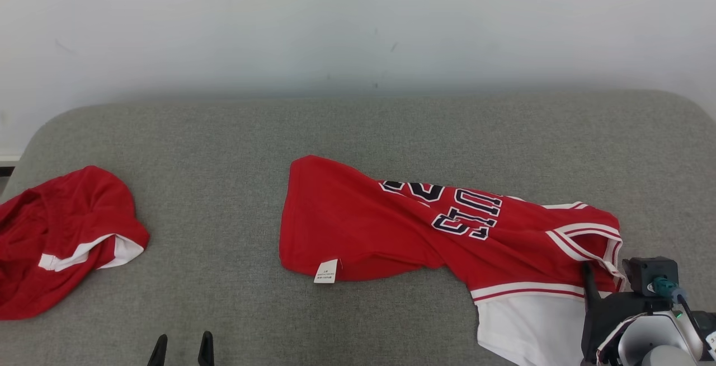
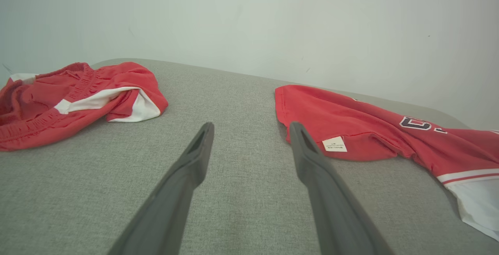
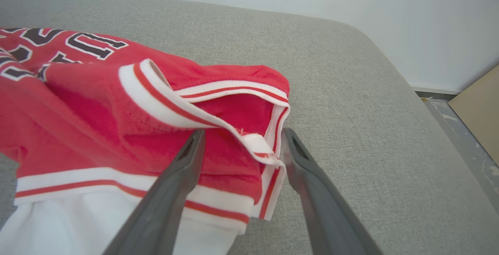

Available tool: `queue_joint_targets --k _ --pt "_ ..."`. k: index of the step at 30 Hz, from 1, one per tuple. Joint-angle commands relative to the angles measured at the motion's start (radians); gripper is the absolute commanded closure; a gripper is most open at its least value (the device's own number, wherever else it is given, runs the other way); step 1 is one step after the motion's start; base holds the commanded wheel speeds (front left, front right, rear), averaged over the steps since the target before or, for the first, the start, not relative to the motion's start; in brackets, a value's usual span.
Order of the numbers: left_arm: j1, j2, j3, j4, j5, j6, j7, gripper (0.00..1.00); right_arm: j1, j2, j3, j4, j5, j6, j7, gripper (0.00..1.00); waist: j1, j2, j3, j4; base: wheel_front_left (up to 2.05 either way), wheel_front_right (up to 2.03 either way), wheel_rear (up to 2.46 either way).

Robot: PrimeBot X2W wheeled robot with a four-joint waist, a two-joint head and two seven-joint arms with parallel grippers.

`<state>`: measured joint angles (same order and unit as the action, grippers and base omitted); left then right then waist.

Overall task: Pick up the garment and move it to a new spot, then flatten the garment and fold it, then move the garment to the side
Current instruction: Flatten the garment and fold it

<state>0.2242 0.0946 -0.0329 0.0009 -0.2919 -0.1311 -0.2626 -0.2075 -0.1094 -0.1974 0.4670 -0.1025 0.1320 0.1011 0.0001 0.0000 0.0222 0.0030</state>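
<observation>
Red shorts [image 1: 61,237] lie crumpled at the left end of the grey bench [image 1: 224,148]. The left pincer [image 2: 251,126] hovers open over bare fabric at the near edge. The red jersey [image 1: 391,226] sprawls from centre to right, and the right pincer [image 3: 244,132] is open, with the jersey's striped trim between its fingers.
</observation>
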Motion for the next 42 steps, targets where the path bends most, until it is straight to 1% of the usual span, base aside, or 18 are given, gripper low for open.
queue_joint_targets --k 1,2,3,10,17,23,27,28,29,30,34,37,42 --pt "-0.006 0.005 -0.001 0.001 -0.004 0.001 -0.003 0.0 -0.012 -0.009 0.002 0.005 0.004 -0.003 -0.002 0.56 -0.0001 0.0 0.014 0.003 0.0 0.0 0.0" --pt "-0.009 0.005 -0.001 0.002 -0.003 0.001 -0.003 0.0 -0.019 -0.011 0.004 0.01 0.008 -0.003 -0.003 0.96 -0.0001 0.0 0.018 0.003 0.0 0.0 0.0" --pt "-0.012 0.005 -0.001 0.001 -0.002 0.001 -0.003 0.0 -0.026 -0.013 0.007 0.016 0.012 -0.003 -0.001 1.0 -0.0001 0.0 0.025 0.004 0.0 0.0 0.0" --pt "-0.033 0.012 -0.007 -0.002 -0.004 0.001 -0.003 0.0 -0.089 -0.029 0.017 0.047 0.032 -0.003 -0.001 1.0 -0.0001 0.0 0.07 0.006 0.0 0.0 0.0" --pt "-0.071 0.022 -0.017 -0.012 -0.002 0.001 -0.003 0.0 -0.207 -0.063 0.026 0.055 0.039 -0.003 0.001 1.0 -0.0001 0.0 0.14 0.022 0.0 0.0 0.0" --pt "-0.108 0.031 -0.029 -0.026 0.001 0.001 -0.003 0.0 -0.329 -0.093 0.032 0.091 0.03 -0.003 0.012 1.0 -0.0001 0.0 0.206 0.055 0.0 0.0 0.0" --pt "-0.134 0.032 -0.042 -0.028 0.0 0.001 -0.003 0.0 -0.389 -0.111 0.02 0.146 0.015 -0.003 0.008 1.0 -0.0001 0.0 0.235 0.082 0.0 0.0 0.0" --pt "-0.139 0.031 -0.041 -0.027 0.0 0.001 -0.003 0.0 -0.401 -0.112 0.016 0.161 0.009 -0.003 0.004 0.8 -0.0001 0.0 0.238 0.087 0.0 0.0 0.0" --pt "-0.143 0.03 -0.042 -0.026 0.0 0.001 -0.003 0.0 -0.411 -0.115 0.011 0.175 0.004 -0.003 -0.001 0.45 -0.0001 0.0 0.24 0.092 0.0 0.0 0.0" --pt "-0.145 0.029 -0.04 -0.026 0.0 0.001 -0.003 0.0 -0.42 -0.115 0.005 0.188 -0.001 -0.003 -0.008 0.0 -0.0001 0.0 0.241 0.096 0.0 0.0 0.0" --pt "-0.144 0.024 -0.033 -0.019 0.002 0.001 -0.003 0.0 -0.44 -0.098 -0.008 0.238 0.009 -0.003 -0.05 0.0 -0.0001 0.0 0.23 0.103 0.0 0.0 0.0" --pt "-0.133 0.019 -0.025 -0.012 0.004 0.001 -0.003 0.0 -0.43 -0.098 0.0 0.256 0.019 -0.003 -0.087 0.0 -0.0001 0.0 0.206 0.1 0.0 0.0 0.0" --pt "-0.107 0.013 -0.006 0.002 0.006 0.001 -0.003 0.0 -0.363 -0.083 0.012 0.223 0.065 -0.003 -0.166 0.0 -0.0001 0.0 0.149 0.086 0.0 0.0 0.0"
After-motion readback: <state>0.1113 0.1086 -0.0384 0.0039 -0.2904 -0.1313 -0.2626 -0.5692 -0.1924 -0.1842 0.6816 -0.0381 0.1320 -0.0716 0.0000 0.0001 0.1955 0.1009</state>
